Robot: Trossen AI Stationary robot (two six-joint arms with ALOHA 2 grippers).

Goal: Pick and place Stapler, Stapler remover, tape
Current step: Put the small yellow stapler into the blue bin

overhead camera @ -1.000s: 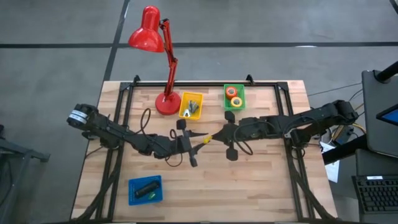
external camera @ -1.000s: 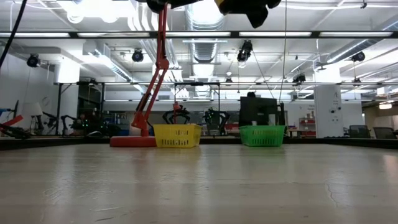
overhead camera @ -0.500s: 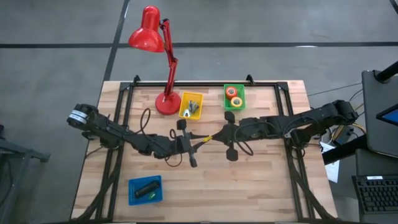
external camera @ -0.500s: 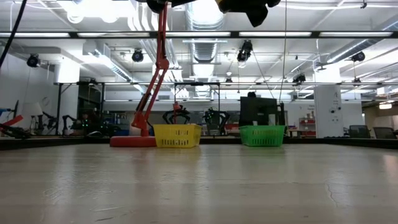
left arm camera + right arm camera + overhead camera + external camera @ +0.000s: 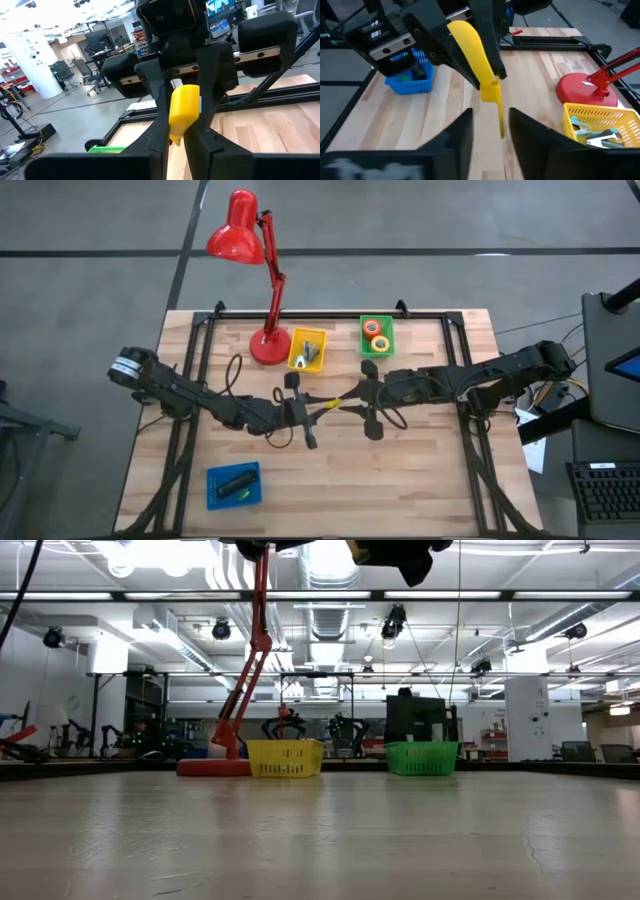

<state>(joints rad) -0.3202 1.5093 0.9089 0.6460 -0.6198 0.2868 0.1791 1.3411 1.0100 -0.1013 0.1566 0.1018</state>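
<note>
A yellow staple remover (image 5: 333,402), broad at one end and thin at the other, hangs in mid-air over the table's middle, between my two grippers. My left gripper (image 5: 322,406) is shut on it. My right gripper (image 5: 348,398) faces it from the table's right and is open. In the right wrist view the remover's thin end (image 5: 500,120) stands between that gripper's fingers (image 5: 520,127); I see no touch. The black stapler (image 5: 235,483) lies in the blue basket (image 5: 212,490). The tape rolls (image 5: 376,332) lie in the green basket (image 5: 364,340). My left gripper pinches the staple remover's broad end (image 5: 465,40) between its two fingers (image 5: 437,47). They come at it about level, from the table's left. The remover is lifted clear of the table, and its thin end points toward my right gripper.
A red desk lamp stands on its base (image 5: 268,345) near the far edge. Beside it is a yellow basket (image 5: 307,348) with small tools in it. The near middle and near right of the wooden table (image 5: 420,480) are bare.
</note>
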